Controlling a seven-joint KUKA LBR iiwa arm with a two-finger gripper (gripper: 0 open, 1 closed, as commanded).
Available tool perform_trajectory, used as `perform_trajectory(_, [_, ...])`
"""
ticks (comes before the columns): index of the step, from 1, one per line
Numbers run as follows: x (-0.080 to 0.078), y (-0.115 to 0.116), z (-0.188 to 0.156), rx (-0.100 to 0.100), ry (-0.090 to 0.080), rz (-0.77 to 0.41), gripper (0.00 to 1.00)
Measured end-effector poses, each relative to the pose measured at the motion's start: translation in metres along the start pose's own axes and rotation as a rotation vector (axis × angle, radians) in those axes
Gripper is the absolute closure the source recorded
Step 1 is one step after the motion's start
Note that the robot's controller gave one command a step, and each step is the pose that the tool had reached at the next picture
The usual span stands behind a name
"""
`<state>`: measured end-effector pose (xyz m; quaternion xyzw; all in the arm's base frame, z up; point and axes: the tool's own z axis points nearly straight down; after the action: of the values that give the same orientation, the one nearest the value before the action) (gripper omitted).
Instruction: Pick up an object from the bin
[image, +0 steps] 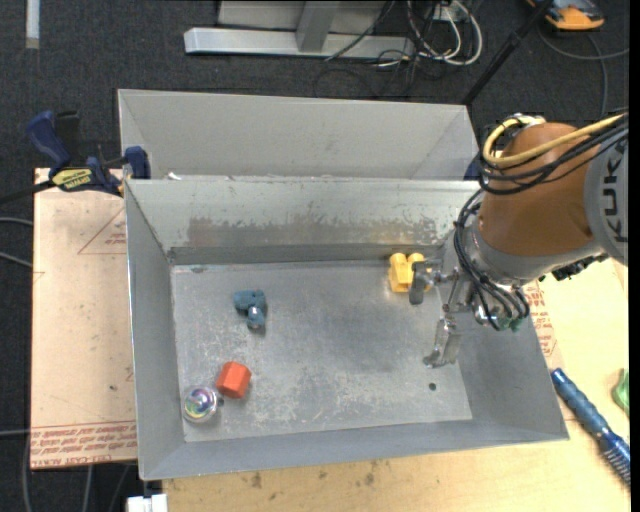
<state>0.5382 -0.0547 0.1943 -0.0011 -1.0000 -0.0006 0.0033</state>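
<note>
Near tool (438, 354), yellow block (403, 271)

We log: blue piece (250, 303) left of centre | red block (234, 379) lower left | shiny ball (200, 403) just beside it | blue pen (588, 418) lower right

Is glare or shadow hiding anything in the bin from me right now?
Camera view: light falls evenly on the bin floor, with no deep shadows; the back wall shows a pale sheen above the yellow piece; the shiny ball in the near-left corner catches a highlight beside the red block; the blue piece and the gripper stand out plainly.
</note>
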Motion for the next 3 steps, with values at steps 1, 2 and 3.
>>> perform_trajectory(1, [-0.089,-0.05,0.084,0.001,-0.01,0.161,0.0])
perform_trajectory(2, [-0.118,-0.057,0.124,0.001,-0.015,0.113,0.0])
perform_trajectory(3, [-0.119,-0.058,0.119,0.002,-0.016,0.111,1.0])
